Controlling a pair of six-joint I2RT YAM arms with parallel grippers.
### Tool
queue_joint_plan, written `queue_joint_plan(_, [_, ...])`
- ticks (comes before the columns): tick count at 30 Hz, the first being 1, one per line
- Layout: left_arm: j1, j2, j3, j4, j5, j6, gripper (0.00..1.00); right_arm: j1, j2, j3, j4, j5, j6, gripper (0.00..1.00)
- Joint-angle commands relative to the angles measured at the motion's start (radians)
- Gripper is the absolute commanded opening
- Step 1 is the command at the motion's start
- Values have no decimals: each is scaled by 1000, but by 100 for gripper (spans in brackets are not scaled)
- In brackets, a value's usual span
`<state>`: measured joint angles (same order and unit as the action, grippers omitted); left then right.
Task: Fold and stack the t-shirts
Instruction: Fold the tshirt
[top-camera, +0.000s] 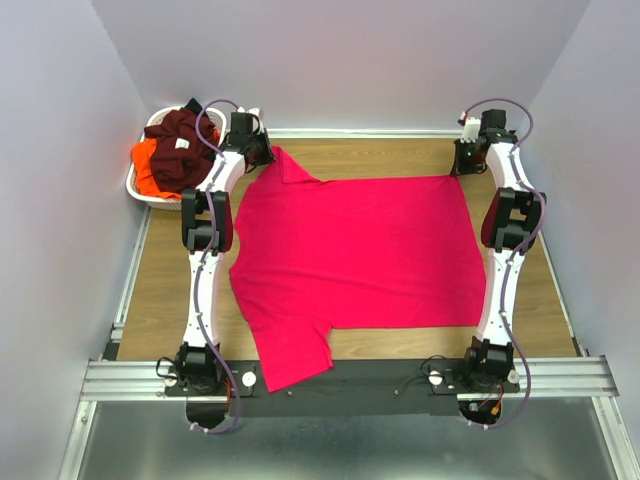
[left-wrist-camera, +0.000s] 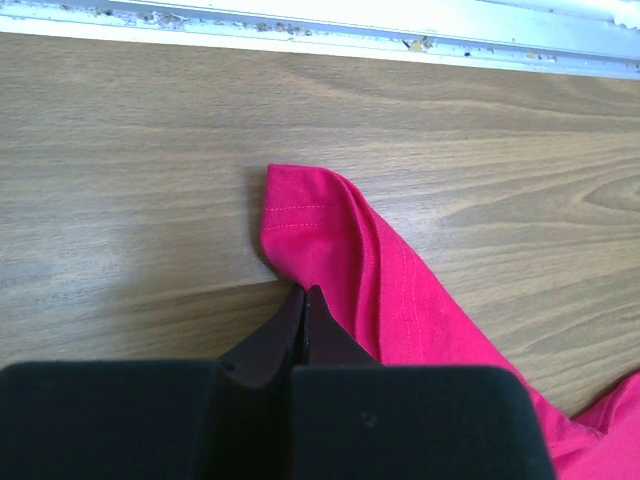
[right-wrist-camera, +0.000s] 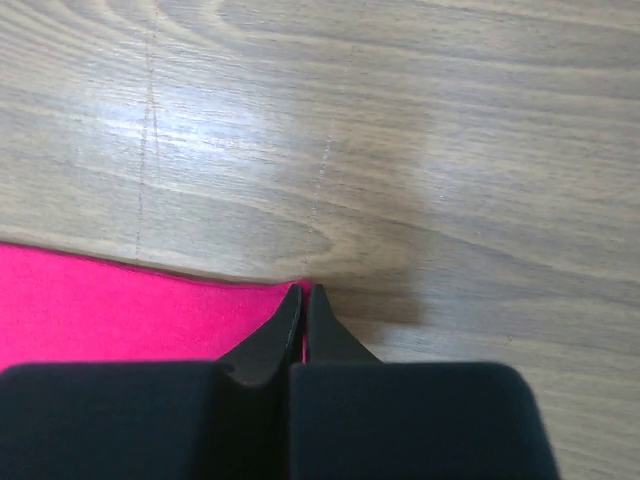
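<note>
Left claw (left-wrist-camera: 304, 298) and right claw (right-wrist-camera: 303, 293) are each pinched shut on the far edge of the pink t-shirt (top-camera: 350, 250), which lies spread flat on the surface (top-camera: 165, 290). It should handle as light, limp cloth, best gripped at corners and hems. Only the top view shows the other tees (top-camera: 178, 140) in the basket (top-camera: 137, 188). The wrist views show the pinched sleeve (left-wrist-camera: 320, 230) and hem corner (right-wrist-camera: 250, 310).

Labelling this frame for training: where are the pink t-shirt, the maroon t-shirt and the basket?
pink t-shirt (top-camera: 360, 250), top view, middle of its body.
maroon t-shirt (top-camera: 178, 128), top view, top of the heap.
basket (top-camera: 152, 198), top view, near rim.
</note>
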<state>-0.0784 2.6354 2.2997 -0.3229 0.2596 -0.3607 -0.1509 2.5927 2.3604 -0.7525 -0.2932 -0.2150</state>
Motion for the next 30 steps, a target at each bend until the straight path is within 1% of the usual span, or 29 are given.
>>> queue_joint_plan(1, [8, -26, 21, -1, 56, 64, 0, 2, -14, -10, -19, -14, 0, 1])
queue_joint_plan(8, [25, -185, -66, 65, 112, 124, 0, 2, -88, -15, -19, -26, -7, 1])
queue_joint_plan(19, [46, -327, -192, 50, 136, 206, 0, 2, -183, -55, -19, -27, -23, 1])
queue_joint_plan(24, [60, -413, -252, 30, 139, 252, 0, 2, -241, -115, -21, -12, -46, 0])
queue_joint_plan(29, [71, -534, -417, 38, 132, 304, 0, 1, -322, -196, -19, -15, -69, 1])
queue_joint_plan(30, [71, -576, -472, 42, 130, 321, 0, 1, -333, -220, -19, -18, -76, 1])
